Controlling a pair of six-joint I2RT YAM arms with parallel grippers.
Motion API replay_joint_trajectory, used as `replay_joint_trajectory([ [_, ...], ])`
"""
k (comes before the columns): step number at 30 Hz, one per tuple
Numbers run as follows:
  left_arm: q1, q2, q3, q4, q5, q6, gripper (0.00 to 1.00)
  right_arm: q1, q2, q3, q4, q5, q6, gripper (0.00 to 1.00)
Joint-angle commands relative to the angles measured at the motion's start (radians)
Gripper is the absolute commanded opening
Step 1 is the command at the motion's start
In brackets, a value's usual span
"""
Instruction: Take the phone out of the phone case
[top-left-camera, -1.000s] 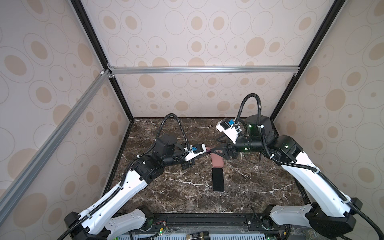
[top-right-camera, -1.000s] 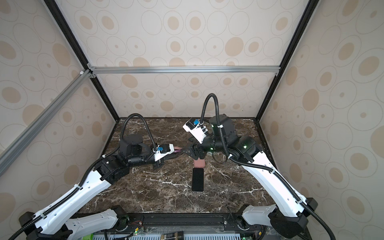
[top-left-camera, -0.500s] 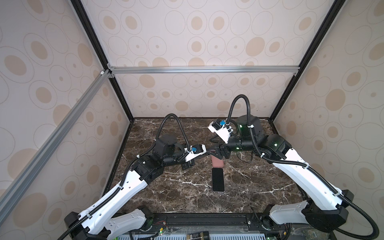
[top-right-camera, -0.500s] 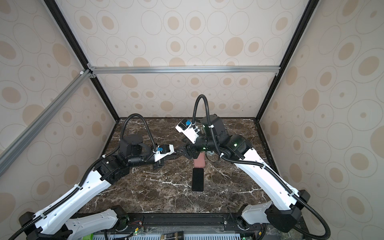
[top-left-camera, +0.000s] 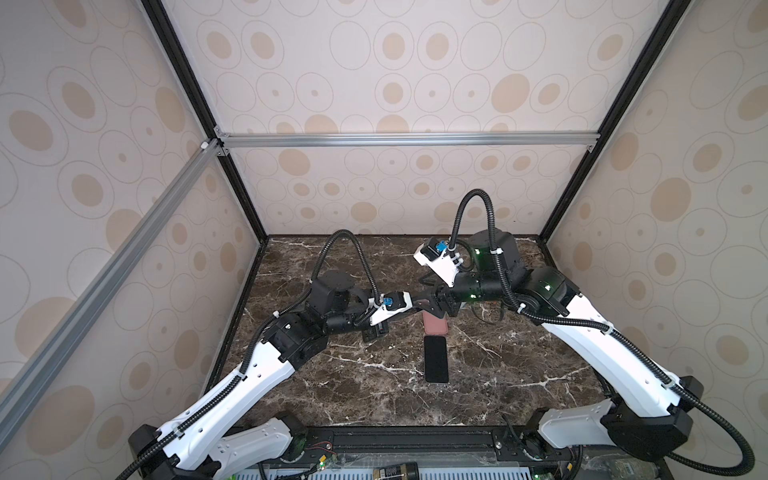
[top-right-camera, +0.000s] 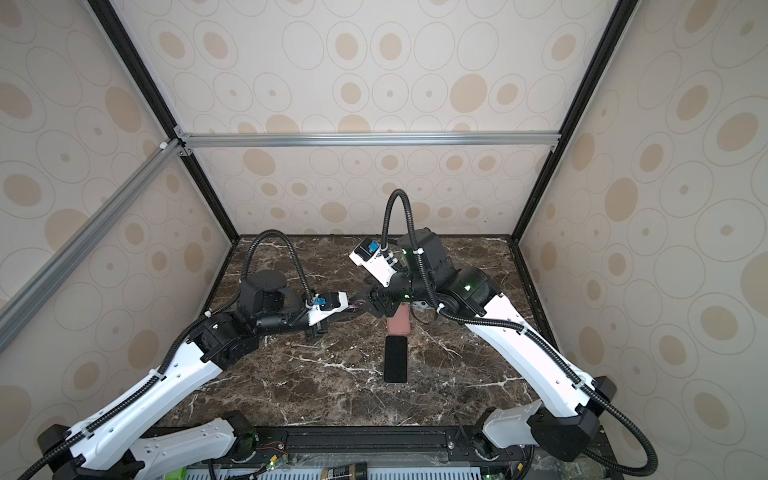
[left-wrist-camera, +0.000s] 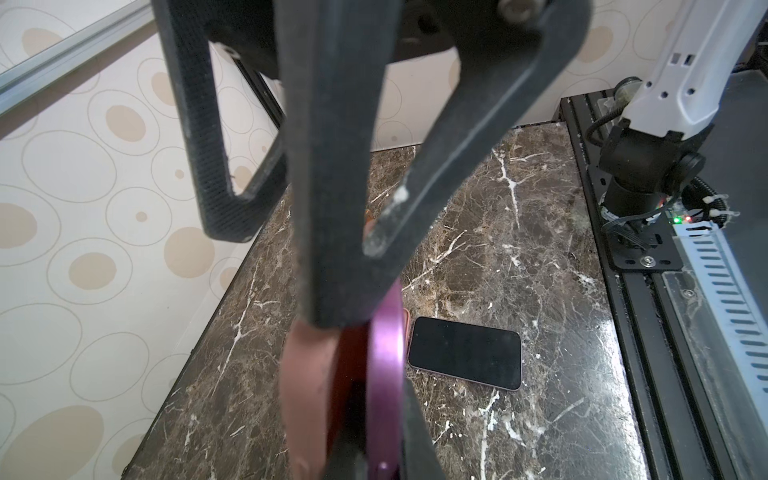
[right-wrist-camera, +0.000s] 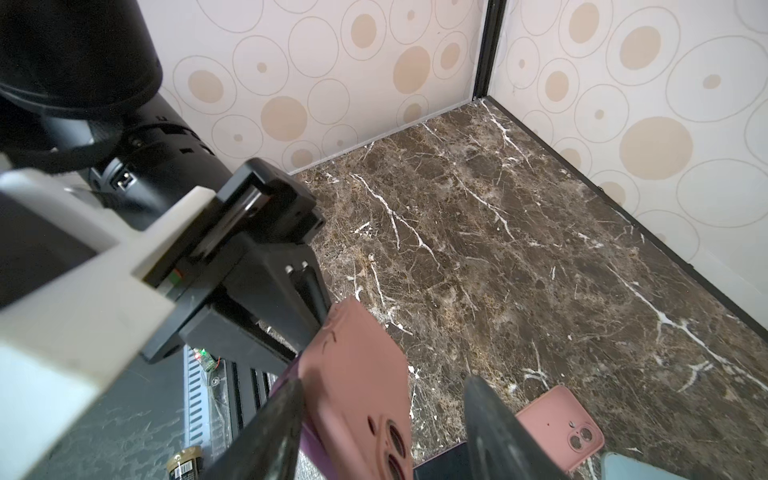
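Clamping the purple phone (left-wrist-camera: 384, 374) by its edge, the left gripper (left-wrist-camera: 378, 453) has its jaws together on the device and holds it up off the desk (top-left-camera: 353, 395), tilted rather than flat. That hold looks chosen to anchor the phone while leaving the pink phone case (right-wrist-camera: 353, 386) free to be pulled. The case wraps the phone's back, its camera cut-outs facing the right wrist camera, with a strip of purple showing along its rim.

Meeting it from the other side, the right gripper (right-wrist-camera: 382, 386) has its jaws apart and straddles the case's free end. One finger (right-wrist-camera: 270, 424) lies against or just beside the pink shell, and the other stands clear, with bare marble visible in the gap. I judge this to be the set-up for peeling: the case is not yet gripped and the phone is not yet out. The next move probably calls for closing on the soft lip alone, since pinching case and phone together would only lock them.

Below the pair, in both top views, a bare handset (top-left-camera: 436, 359) with a dark screen lies flat. A loose pink case (top-left-camera: 436, 328) lies just beyond it, almost touching. Both are clear of the grasp and look like separate items.
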Motion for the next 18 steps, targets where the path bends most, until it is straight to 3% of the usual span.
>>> replay_joint_trajectory([
  [1,0.001,-0.043,0.017,0.066,0.036,0.039,0.0,0.004,0.01,0.014,-0.061,0.012,-0.035,0.63],
  [11,0.0,-0.061,0.006,0.079,0.057,0.059,0.0,0.004,0.046,0.049,-0.158,0.088,-0.078,0.63],
  [18,0.001,-0.056,0.013,0.065,0.078,0.073,0.0,0.004,0.046,0.054,-0.211,-0.048,-0.192,0.64],
])
